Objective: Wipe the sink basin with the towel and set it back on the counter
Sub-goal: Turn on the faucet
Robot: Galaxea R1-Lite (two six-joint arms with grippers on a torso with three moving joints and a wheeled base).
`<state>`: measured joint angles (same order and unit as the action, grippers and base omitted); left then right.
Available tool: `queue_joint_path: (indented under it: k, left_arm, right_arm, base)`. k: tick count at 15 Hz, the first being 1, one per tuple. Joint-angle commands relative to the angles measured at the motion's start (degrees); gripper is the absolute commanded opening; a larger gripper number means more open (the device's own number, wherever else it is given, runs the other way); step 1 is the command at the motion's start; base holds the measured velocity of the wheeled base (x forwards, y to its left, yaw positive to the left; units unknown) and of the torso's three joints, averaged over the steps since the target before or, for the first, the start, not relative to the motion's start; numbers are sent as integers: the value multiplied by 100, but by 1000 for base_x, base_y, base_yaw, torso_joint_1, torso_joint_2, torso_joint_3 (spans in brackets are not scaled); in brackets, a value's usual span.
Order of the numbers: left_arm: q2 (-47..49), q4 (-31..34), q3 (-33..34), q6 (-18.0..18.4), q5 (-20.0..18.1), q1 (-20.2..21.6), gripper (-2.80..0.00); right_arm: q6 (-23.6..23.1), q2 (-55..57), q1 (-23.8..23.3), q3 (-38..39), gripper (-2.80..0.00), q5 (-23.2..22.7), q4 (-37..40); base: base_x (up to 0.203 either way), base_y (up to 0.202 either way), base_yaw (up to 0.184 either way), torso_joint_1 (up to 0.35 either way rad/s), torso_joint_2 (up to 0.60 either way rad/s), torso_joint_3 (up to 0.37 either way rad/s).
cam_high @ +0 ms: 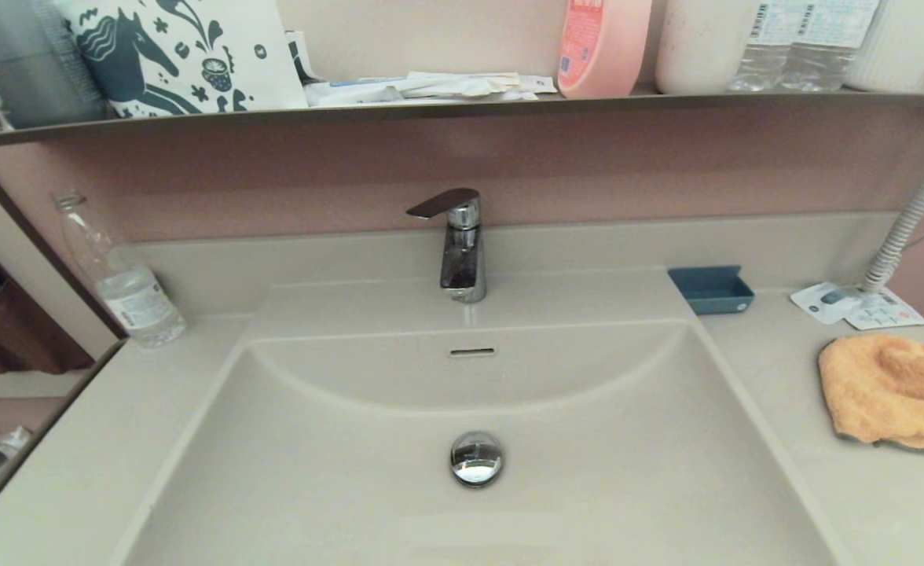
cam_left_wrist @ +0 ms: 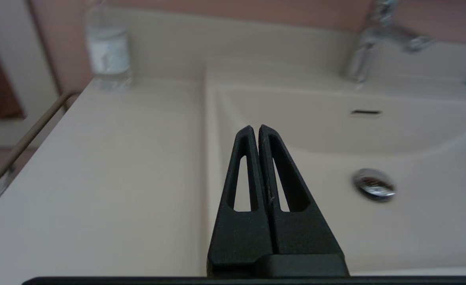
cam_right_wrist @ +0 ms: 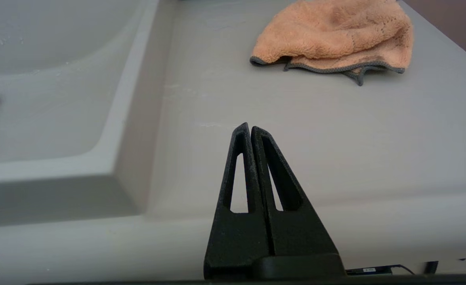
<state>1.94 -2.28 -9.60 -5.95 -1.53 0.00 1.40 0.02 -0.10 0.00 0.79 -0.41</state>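
The orange-peach towel [cam_high: 894, 389] [cam_right_wrist: 336, 37] with its dark grey trim lies bunched on the beige counter [cam_high: 863, 503] to the right of the sink basin [cam_high: 588, 472]. The basin shows its chrome drain plug [cam_high: 476, 457] and overflow slot [cam_high: 473, 351]. Neither arm appears in the head view. My right gripper [cam_right_wrist: 250, 126] is shut and empty, hovering near the counter's front edge, well short of the towel. My left gripper [cam_left_wrist: 255, 128] is shut and empty near the basin's left rim, with the drain plug [cam_left_wrist: 374, 185] off to its side.
A chrome faucet [cam_high: 460, 248] stands behind the basin. A clear water bottle [cam_high: 120, 275] sits back left. A blue tray [cam_high: 712, 288], leaflets [cam_high: 855, 305] and a coiled hose [cam_high: 914, 212] are back right. The upper shelf [cam_high: 462, 106] holds bottles and a bag.
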Motion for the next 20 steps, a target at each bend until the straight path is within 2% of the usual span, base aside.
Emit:
queue_joint_path:
  k: [1,4,7,9,11,14,17,20]
  left_arm:
    - [537,38,-452,0,-172,7,-280]
    - [1831,-22,-1072,24,-693,24,-280]
    - [3303,-528,-1385,170,-1021,4,-280]
    - [4140,-1303,-1411,253,-1119,-212,-280]
    - [4840,-2143,-1287,261,-1155,-671,-280]
    - [6006,-3441,-1242,114,-1156,-1262,-280]
    - [7270,-4572,-1415,-1,-1140,-1615,-280]
    - [8371,-5718,-1657,-209,-838,-2088,-280]
  right_arm:
    - [0,-2,1,0,-280,0,-2]
    - [0,-2,1,0,-280,0,-2]
    - [0,-2,1,0,-280,0,-2]
    - [0,-2,1,0,-280,0,-2]
    - [0,-2,1,0,-280,0,-2]
    - [0,-2,1,0,-280,0,-2]
    - [0,-2,1,0,-280,0,-2]
    - [0,-2,1,0,-280,0,-2]
  base:
    - [0,0,0,0,0,0]
    - [0,0,0,0,0,0]
    - [0,0,0,0,0,0]
    - [0,0,0,0,0,0]
    - [0,0,0,0,0,0]
    - [0,0,0,0,0,0]
    - [0,0,0,0,0,0]
    - [0,0,0,0,0,0]
